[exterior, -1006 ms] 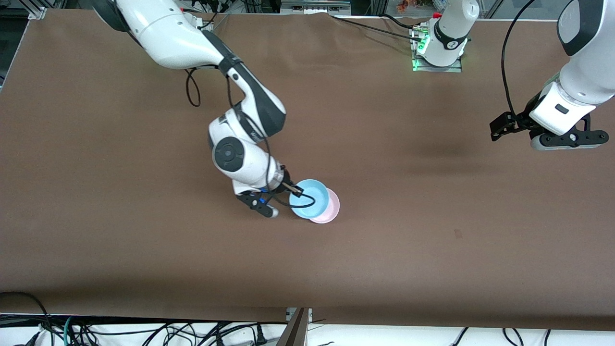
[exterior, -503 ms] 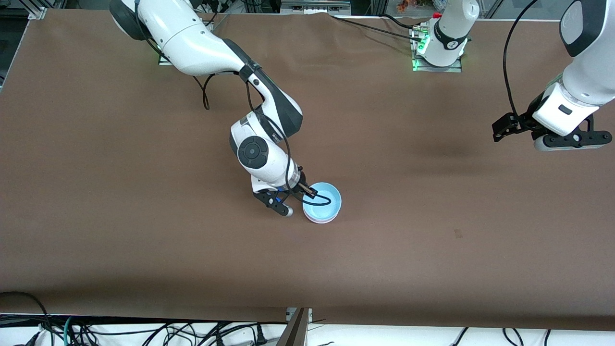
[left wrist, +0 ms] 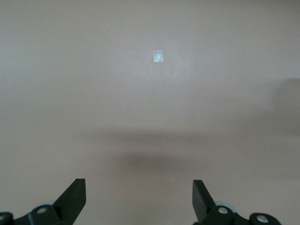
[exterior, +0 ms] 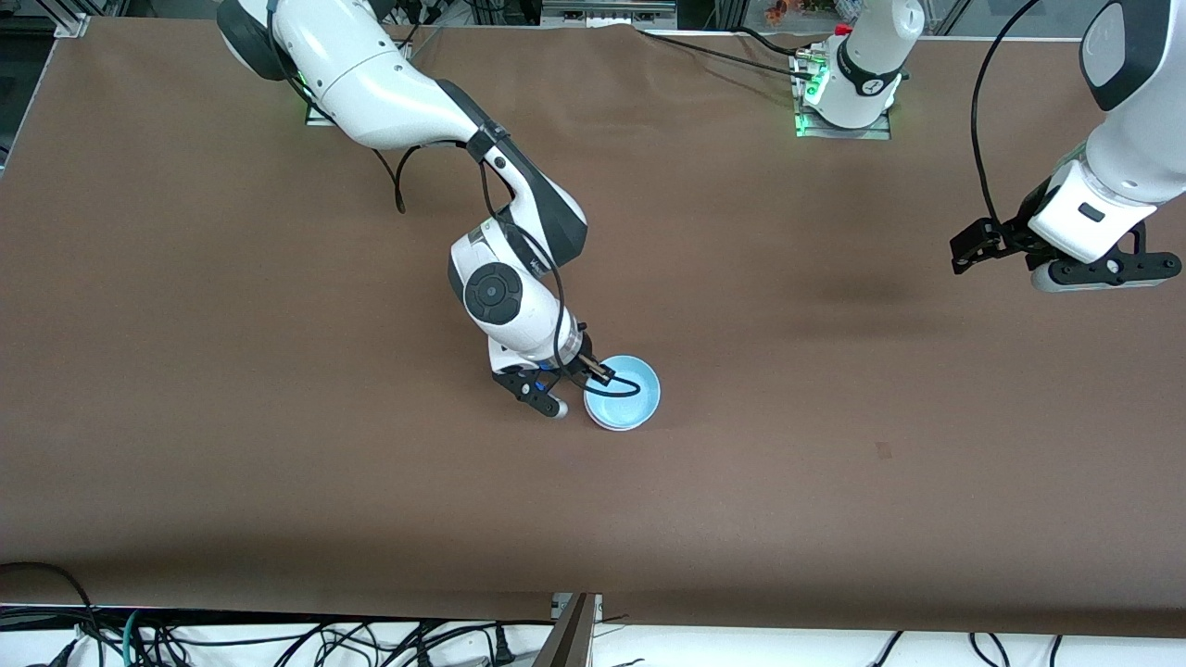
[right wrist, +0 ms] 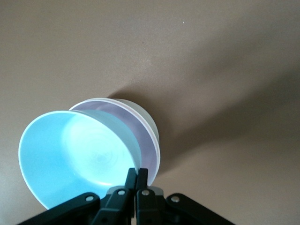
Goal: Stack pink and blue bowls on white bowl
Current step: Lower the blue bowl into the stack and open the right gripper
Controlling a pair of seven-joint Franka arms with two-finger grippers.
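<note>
My right gripper is shut on the rim of the light blue bowl at mid-table. In the right wrist view the gripper pinches the blue bowl, which sits tilted over the pale pink bowl. The pink bowl is nested in the white bowl. In the front view the blue bowl covers the two lower bowls almost entirely. My left gripper is open and empty, held up over the left arm's end of the table; it also shows in the left wrist view.
The brown table cloth is bare around the stack. A small pale patch lies on the cloth below the left gripper. Cables lie along the table's near edge.
My right gripper carried the blue bowl from beside the pink bowl to right over it, covering the pink bowl in the front view. The left arm barely moved.
</note>
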